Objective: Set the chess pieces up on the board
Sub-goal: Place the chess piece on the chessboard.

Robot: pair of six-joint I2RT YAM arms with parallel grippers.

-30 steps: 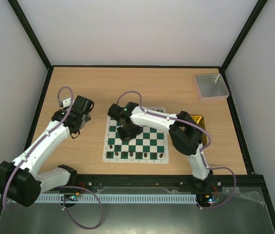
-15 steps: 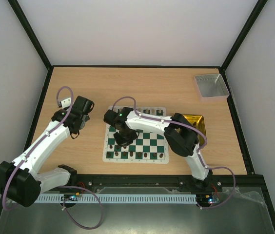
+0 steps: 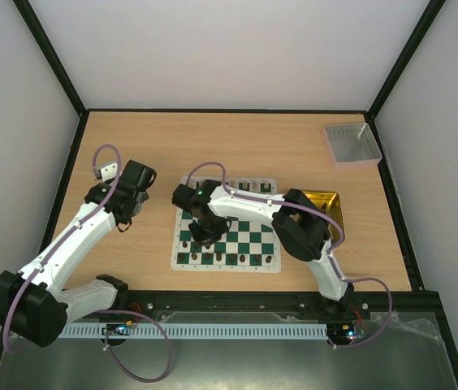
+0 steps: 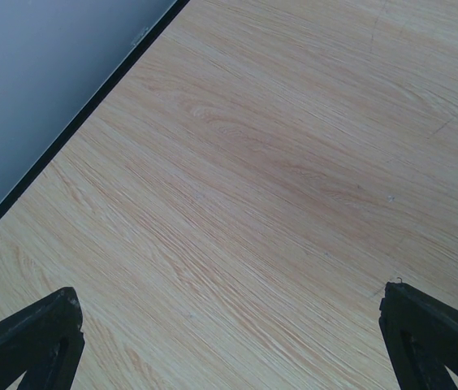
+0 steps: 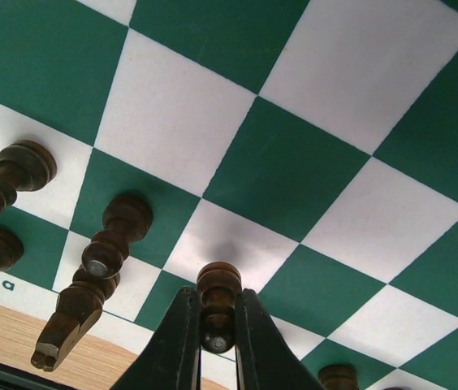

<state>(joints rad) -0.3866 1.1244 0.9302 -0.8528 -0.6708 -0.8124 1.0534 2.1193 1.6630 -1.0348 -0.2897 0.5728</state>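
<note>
Wood-grain laminate is all the left wrist view gives: bare table [image 4: 245, 179], a black strip and a pale wall at the upper left. The 2 dark fingertips [image 4: 38, 333] of the left claw [image 4: 229, 329] stand wide apart at the bottom corners, holding nothing. The top view places that claw over the table to the left of the board [image 3: 249, 236], well apart from it.

Only the right wrist view shows the grip. The right claw [image 5: 215, 325] is closed on a dark brown pawn [image 5: 218, 292], with 1 finger pressed to each side. The pawn's base is at a white square near the board's edge, with a soft shadow on that square; whether it rests on the square cannot be told. To its left stand 4 more dark brown chess pieces [image 5: 115, 236] close to the white border, 1 of them with a notched top. From above, the pawn just shows at the right claw's near edge, and the claw sits over the board's left part.

The top view alone shows the rest. A row of dark pieces lines the board's near edge, and a few more stand along its far edge, too small to tell their colour. A yellow tray [image 3: 332, 201] lies just right of the board, partly behind the right arm. A grey tray [image 3: 351, 144] sits at the table's far right corner. White walls [image 3: 229, 49] and a black frame [image 3: 50, 57] enclose the table.
</note>
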